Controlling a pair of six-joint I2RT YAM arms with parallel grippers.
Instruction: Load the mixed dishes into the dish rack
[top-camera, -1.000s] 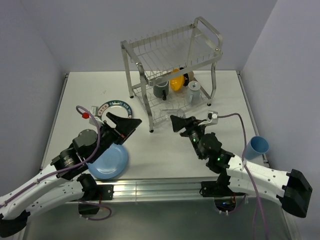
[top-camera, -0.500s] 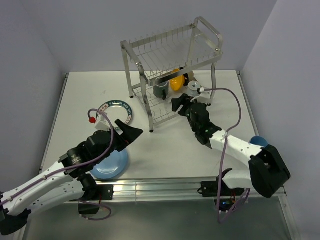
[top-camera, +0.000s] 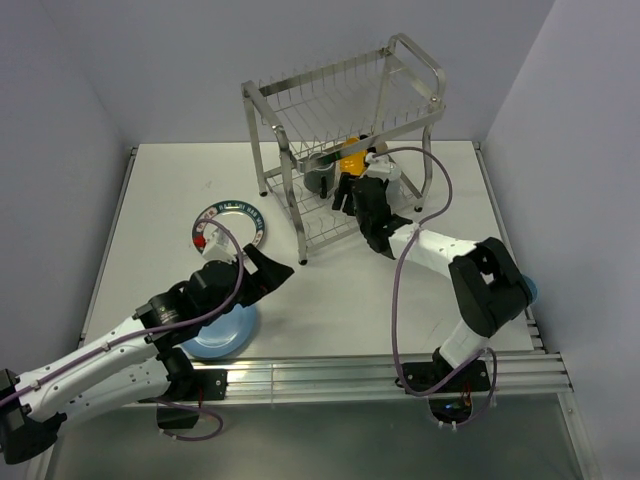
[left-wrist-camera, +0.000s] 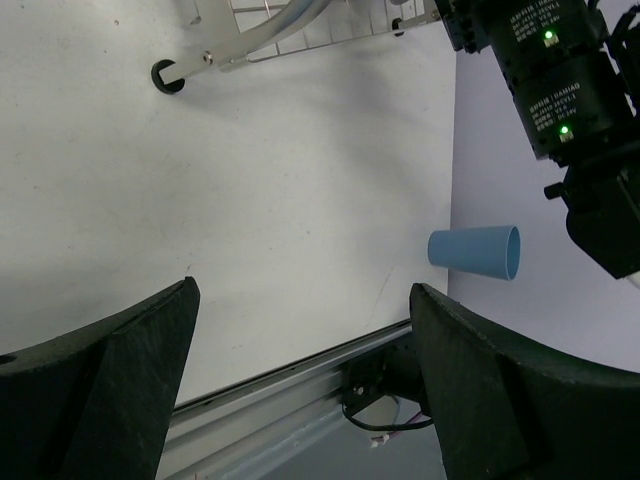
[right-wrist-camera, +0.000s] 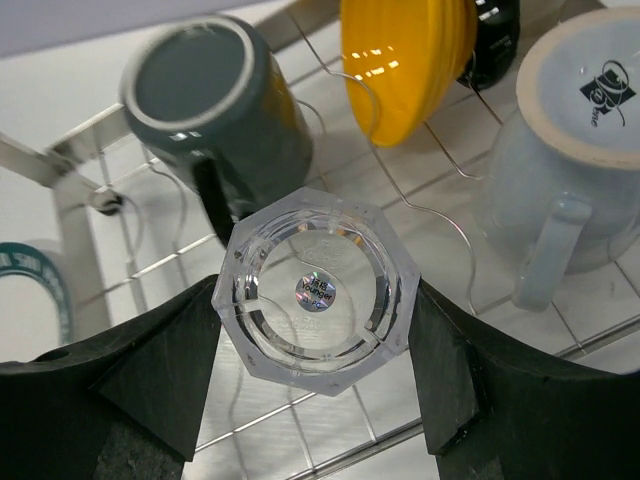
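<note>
just beside clear glass (right-wrist-camera: 315, 290), dark mug (right-wrist-camera: 215, 110)

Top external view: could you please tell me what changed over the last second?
The right gripper, shut on the clear glass, swung from the table into the dish rack's lower tier. The left gripper, open, moved lower. The orange bowl, light blue plate and blue cup stayed put.

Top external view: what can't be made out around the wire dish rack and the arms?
- Clear faceted glass: hidden under the right gripper; only the right wrist view shows it.
- Blue plastic cup: mostly behind the right arm.
- Light blue plate: partly covered by the left arm.
</note>
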